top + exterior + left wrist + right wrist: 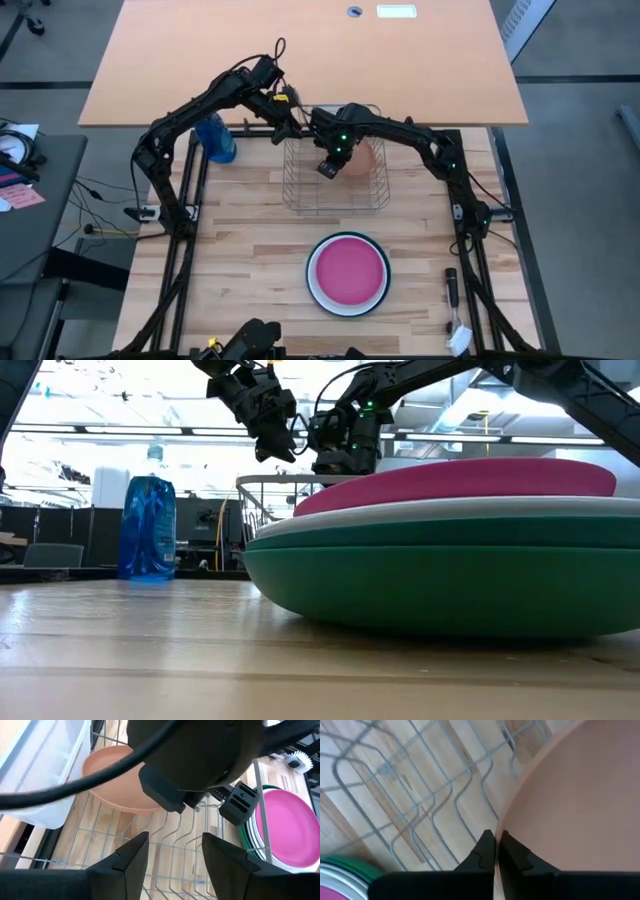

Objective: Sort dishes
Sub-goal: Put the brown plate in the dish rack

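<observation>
Stack of plates (347, 274) in front of rack (335, 185), 1 plate (362, 160) in rack, bottle (217, 138) left

Both dark six-joint arms are reached in from the table's sides toward the metal wire dish rack (335, 180) and are bent at the elbow, so that the two wrists are brought close together above its far end. The left gripper (291, 125) is held just over the rack's far left corner, and its two dark fingers (131, 856) are spread well apart. The right gripper (329, 168) is pointed down into the rack's far half, with green lights lit on its wrist; its fingers (482, 851) are pinched on the thin edge of the salmon-orange round plate (570, 805).
</observation>
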Controlling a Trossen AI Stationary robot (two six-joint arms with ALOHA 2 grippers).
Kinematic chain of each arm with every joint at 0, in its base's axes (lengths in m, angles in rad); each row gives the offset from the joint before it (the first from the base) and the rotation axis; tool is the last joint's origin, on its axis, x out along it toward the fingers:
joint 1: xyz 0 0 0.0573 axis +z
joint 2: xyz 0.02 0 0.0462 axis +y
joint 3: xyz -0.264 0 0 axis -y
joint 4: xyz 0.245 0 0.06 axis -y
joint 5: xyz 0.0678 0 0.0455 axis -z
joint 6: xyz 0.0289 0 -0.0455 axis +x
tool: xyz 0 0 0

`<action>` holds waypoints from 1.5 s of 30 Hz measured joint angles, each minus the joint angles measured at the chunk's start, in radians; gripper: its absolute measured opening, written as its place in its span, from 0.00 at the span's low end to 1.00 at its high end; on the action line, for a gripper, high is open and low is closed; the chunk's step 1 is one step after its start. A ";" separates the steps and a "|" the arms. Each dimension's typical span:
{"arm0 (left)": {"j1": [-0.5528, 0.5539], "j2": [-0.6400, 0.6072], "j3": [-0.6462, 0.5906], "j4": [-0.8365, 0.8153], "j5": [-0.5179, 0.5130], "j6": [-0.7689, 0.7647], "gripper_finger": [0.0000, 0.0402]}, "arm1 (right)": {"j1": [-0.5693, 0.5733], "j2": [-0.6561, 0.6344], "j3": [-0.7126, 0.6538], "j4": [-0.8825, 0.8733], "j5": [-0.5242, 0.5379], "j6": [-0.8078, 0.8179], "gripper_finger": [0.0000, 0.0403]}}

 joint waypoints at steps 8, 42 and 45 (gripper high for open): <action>0.000 0.000 0.000 0.001 0.000 0.011 0.44 | -0.012 -0.009 0.076 -0.125 -0.122 -0.060 0.01; 0.068 -0.131 0.000 0.008 -0.027 -0.079 0.44 | -0.117 -0.020 0.249 -0.256 -0.663 -0.544 0.00; 0.067 -0.131 0.000 0.015 -0.027 -0.091 0.44 | -0.115 -0.041 0.249 -0.250 -0.677 -0.542 0.00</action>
